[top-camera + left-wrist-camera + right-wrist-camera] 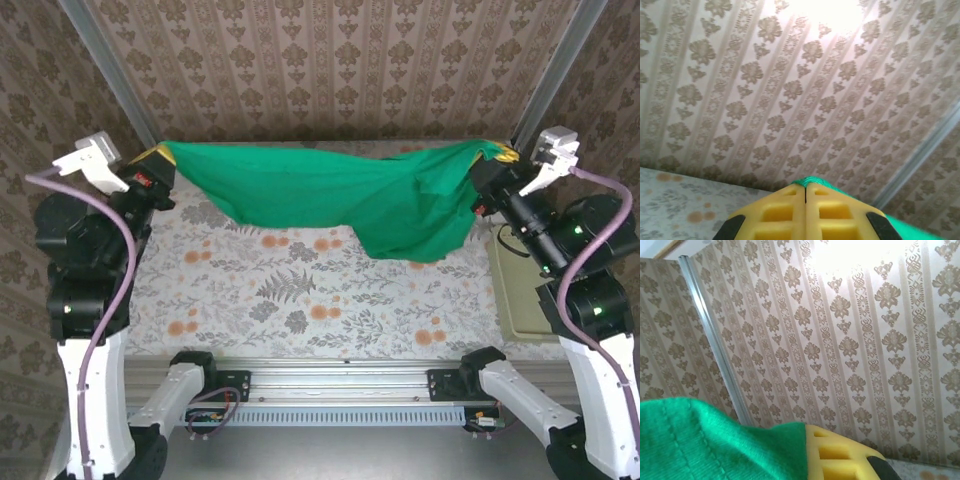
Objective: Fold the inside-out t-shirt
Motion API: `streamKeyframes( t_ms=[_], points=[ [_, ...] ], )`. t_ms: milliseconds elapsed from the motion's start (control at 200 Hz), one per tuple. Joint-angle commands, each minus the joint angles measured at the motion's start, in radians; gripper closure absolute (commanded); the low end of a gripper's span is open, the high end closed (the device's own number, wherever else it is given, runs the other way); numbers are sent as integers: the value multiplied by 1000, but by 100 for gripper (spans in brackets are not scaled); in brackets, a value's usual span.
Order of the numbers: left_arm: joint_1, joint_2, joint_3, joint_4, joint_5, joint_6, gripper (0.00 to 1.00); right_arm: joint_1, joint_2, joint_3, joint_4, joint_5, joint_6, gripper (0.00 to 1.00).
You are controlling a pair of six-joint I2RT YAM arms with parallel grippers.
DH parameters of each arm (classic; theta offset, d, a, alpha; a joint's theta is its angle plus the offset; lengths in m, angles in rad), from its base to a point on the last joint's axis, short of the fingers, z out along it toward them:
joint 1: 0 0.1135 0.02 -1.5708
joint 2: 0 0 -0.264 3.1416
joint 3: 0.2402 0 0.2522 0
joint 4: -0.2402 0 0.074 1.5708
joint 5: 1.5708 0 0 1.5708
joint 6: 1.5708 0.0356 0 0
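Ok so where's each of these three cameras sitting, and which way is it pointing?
Top external: above and behind the arms, looking down at the floral table; both arms, left gripper and right gripper stretching the green t-shirt.
Left wrist: on the left arm, tilted up at wallpaper; its shut yellow fingers.
Right wrist: on the right arm, facing wallpaper and a metal post; one yellow finger.
Shared: both wrist views show wallpaper and green t-shirt cloth.

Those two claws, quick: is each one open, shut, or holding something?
left gripper: shut, holding one end of the green t-shirt.
right gripper: shut, holding the other end of it.
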Motion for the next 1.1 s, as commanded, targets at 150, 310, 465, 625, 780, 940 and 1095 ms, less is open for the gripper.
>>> streamKeyframes(
  t_ms=[150,310,465,625,780,940,1095],
  points=[
    [32,452,-20,-296,-76,8,100,-11,385,-54,-182,37,14,100],
    [40,591,-193,-247,-53,-16,100,-8,567,-242,-14,-183,114,98],
    [40,673,-292,-210,-64,-3,100,-2,757,-299,49,-226,146,94],
    [36,721,-320,-191,-74,15,96,-12,912,-211,-17,-102,106,75],
    [34,736,-304,-208,-129,33,82,-32,980,-77,-89,91,51,57],
    [-19,715,-260,-253,-227,37,55,-17,999,23,-174,171,-27,55],
    [-179,626,-243,-212,-310,53,41,12,960,4,-226,25,-15,64]
  ],
)
